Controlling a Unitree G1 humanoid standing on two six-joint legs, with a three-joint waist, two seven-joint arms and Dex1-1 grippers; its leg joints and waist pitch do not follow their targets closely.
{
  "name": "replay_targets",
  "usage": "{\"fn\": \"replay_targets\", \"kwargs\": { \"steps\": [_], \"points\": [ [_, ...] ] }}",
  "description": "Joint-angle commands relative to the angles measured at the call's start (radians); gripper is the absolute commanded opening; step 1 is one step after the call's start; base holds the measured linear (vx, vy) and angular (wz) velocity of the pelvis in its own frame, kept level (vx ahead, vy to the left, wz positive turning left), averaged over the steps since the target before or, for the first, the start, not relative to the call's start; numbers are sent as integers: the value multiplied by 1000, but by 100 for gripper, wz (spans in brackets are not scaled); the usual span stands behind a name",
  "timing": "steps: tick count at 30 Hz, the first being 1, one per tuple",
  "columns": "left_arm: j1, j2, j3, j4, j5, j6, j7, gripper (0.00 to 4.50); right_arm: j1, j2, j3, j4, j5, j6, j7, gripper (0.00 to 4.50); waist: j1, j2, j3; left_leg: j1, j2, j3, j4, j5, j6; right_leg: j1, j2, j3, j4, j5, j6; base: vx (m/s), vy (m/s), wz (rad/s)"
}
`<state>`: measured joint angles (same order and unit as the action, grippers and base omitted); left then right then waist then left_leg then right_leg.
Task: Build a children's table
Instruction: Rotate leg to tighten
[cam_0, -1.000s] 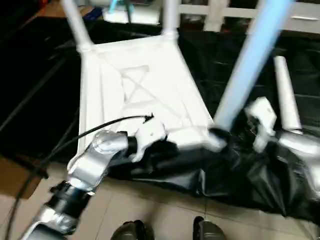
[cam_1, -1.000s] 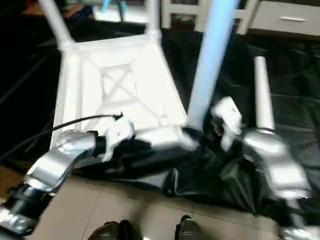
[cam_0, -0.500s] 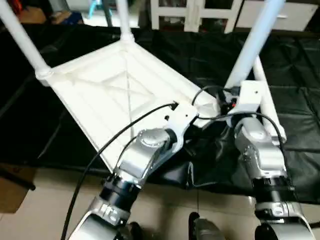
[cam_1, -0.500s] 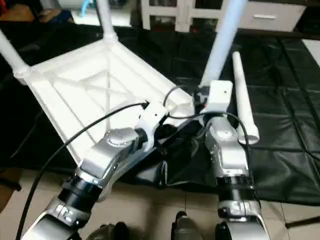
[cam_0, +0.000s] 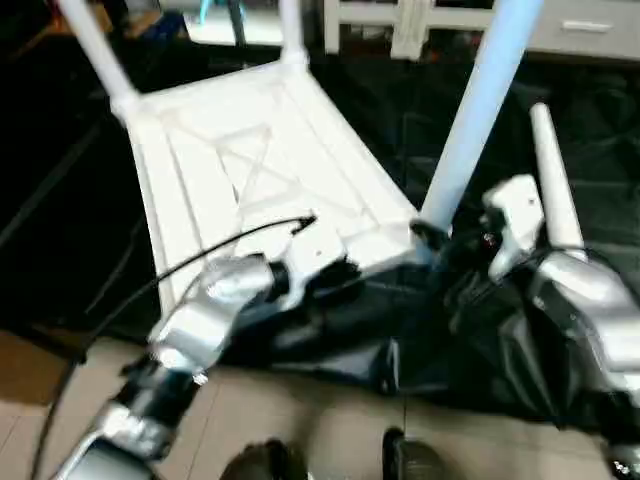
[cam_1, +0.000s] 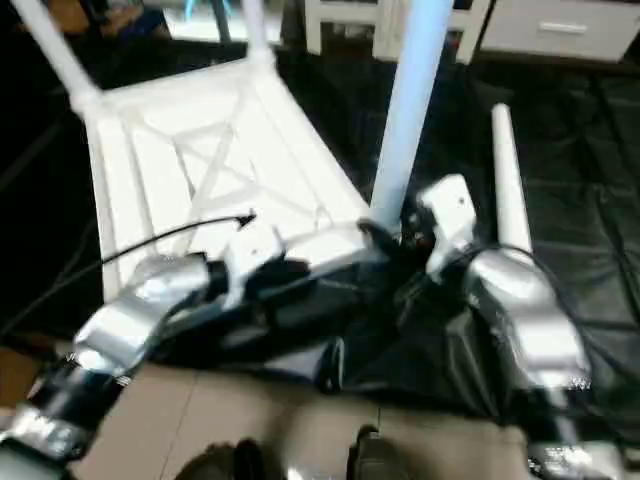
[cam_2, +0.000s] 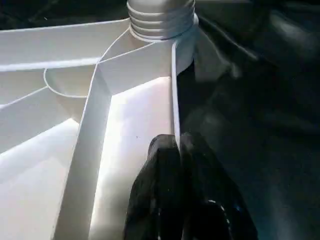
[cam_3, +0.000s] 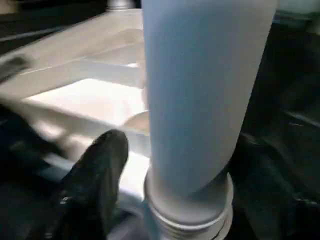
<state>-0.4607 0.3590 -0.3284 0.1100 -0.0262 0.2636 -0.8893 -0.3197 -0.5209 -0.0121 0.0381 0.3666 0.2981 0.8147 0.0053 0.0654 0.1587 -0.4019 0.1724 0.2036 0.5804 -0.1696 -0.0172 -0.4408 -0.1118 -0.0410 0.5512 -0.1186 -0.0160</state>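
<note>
Seating third leg in tabletop socket | fourth leg loose on sheet | left gripper pinched on rim | right gripper apparently spread around leg

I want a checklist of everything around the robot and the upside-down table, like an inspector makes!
Surface: black sheet over a work table, wrinkled near the robot; tiled floor at its near edge.
Job's things: table top lies underside up; three legs stand in corner sockets, the near leg by the right gripper; a fourth leg lies loose on the sheet.
Clutter: nothing seen.
Grippers: left gripper shut, fingertips at the top's edge wall; right gripper open around the near leg's base.
Cables: black cable arcs over the left arm.
Surroundings: white furniture behind; cardboard on the left floor.
</note>
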Motion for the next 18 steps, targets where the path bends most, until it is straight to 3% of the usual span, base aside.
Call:
{"fn": "replay_targets", "kwargs": {
  "steps": [1,2,3,5,7,9,10,13,16,18],
  "points": [
    [44,46,-3,-2,-3,-20,-56,0,25,-12,20,-32,31,-9,74,371,5,-15,-92,26,43,-17,-59,-99,182,59,-24,21,-23,-82,-267,51,-16,1],
    [56,63,5,-8,-10,-28,-70,0,31,-11,21,-27,37,-10,86,371,5,-21,-91,24,43,-16,-59,-95,187,59,-24,21,-22,-81,-268,0,0,0],
    [64,75,11,-14,-15,-33,-79,0,33,-6,28,-20,40,-16,96,371,5,-19,-89,22,43,-17,-59,-98,189,59,-26,22,-22,-96,-270,0,0,0],
    [78,92,19,-27,-27,-45,-99,0,33,8,45,-9,34,-30,104,371,4,-25,-84,22,44,-16,-62,-126,177,57,-27,22,-27,-161,-262,0,0,0],
    [93,109,22,-54,-38,-39,-112,0,24,26,72,9,13,-47,106,371,5,-24,-78,25,47,-18,-68,-185,137,52,-28,23,-35,-276,-236,0,0,0],
    [111,129,22,-85,-51,-25,-129,0,10,40,98,34,-6,-59,114,371,2,-22,-76,29,47,-19,-72,-212,110,48,-26,24,-38,-316,-220,0,0,0],
    [118,140,22,-94,-53,-25,-136,0,1,42,108,52,-20,-69,116,371,2,-27,-78,27,47,-20,-72,-212,102,49,-27,24,-37,-318,-215,0,0,0],
    [130,160,25,-102,-54,-29,-143,0,-16,47,121,87,-46,-93,124,371,4,-22,-78,33,47,-18,-73,-208,96,43,-22,27,-36,-296,-218,0,0,0],
    [148,190,37,-111,-51,-32,-148,0,-42,66,150,130,-77,-126,137,371,5,-33,-84,27,46,-18,-70,-169,110,50,-25,26,-27,-242,-233,0,0,0],
    [162,206,52,-122,-48,-25,-143,0,-58,84,172,150,-88,-140,142,356,6,-33,-85,29,46,-17,-68,-158,118,50,-25,27,-25,-226,-239,0,0,0]
  ]
}}
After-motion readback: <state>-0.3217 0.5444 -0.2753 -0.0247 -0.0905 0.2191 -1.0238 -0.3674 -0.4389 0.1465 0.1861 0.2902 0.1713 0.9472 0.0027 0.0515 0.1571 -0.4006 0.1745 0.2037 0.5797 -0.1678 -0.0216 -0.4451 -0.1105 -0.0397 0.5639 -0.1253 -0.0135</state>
